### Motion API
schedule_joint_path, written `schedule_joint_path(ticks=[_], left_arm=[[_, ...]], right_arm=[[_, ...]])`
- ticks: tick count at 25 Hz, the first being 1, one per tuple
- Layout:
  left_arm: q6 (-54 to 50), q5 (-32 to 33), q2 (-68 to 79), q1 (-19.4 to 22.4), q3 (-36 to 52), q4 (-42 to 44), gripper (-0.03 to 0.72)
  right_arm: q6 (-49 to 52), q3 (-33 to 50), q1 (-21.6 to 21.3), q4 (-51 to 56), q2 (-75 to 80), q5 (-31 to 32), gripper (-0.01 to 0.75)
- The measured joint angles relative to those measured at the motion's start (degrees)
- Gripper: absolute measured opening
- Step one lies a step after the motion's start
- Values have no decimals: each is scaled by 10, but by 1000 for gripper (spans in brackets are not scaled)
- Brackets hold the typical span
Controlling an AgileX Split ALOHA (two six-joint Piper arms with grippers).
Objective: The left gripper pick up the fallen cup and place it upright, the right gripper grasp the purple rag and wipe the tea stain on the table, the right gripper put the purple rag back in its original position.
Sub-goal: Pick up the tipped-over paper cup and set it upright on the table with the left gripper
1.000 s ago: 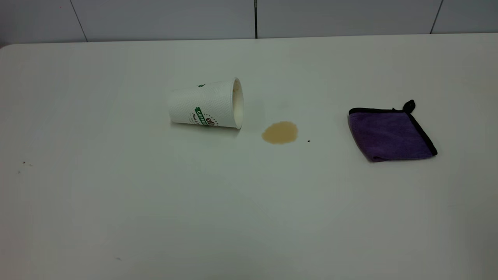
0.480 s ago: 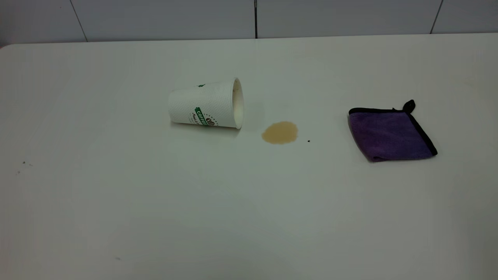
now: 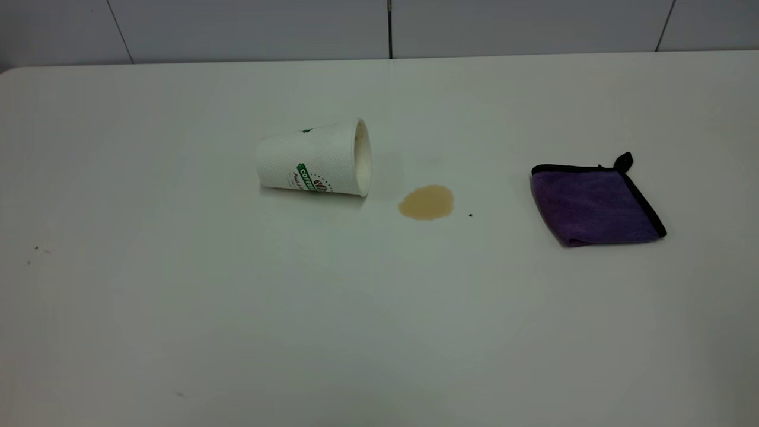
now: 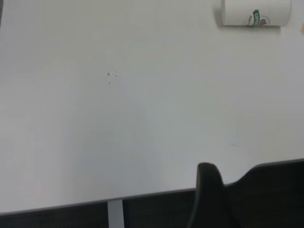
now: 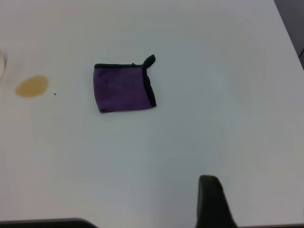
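The cup (image 3: 314, 159) lies on its side on the table (image 3: 237, 308), left of centre, with its mouth facing the tea stain (image 3: 427, 202) just to its right. The purple rag (image 3: 596, 203) lies folded flat further right. Neither gripper shows in the exterior view. In the left wrist view only a dark part of my left gripper (image 4: 209, 190) shows at the table's near edge, far from the cup (image 4: 255, 13). In the right wrist view a dark part of my right gripper (image 5: 213, 199) shows, well short of the rag (image 5: 123, 89) and the stain (image 5: 32, 86).
A tiny black speck (image 3: 471, 215) lies just right of the stain. A few dark specks (image 3: 37, 249) lie at the table's left. A grey panelled wall (image 3: 385, 26) runs behind the table's far edge.
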Motion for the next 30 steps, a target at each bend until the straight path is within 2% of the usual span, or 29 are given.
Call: schedule_joint_path(ticks=[4,8,14,20,26,30], left_arm=[[-2,-8,39,0,-19,1,513],[-4,-48,127,0,-44,9,513],[-9,-166,324,0,-74,19,513],[-15,-245,539,0,-148,19,513],[-35,-259,722,-5,-240,-6,513],[-35,-265,823,-42,-293,-7,513]], right_arm=[[0,0,0,0,0,0,486],[0,0,0,0,0,0,486],[0,0,0,0,0,0,486],[0,0,0,0,0,0,486],[0,0,0,0,0,0,486],[0,0,0,0,0,0,486]])
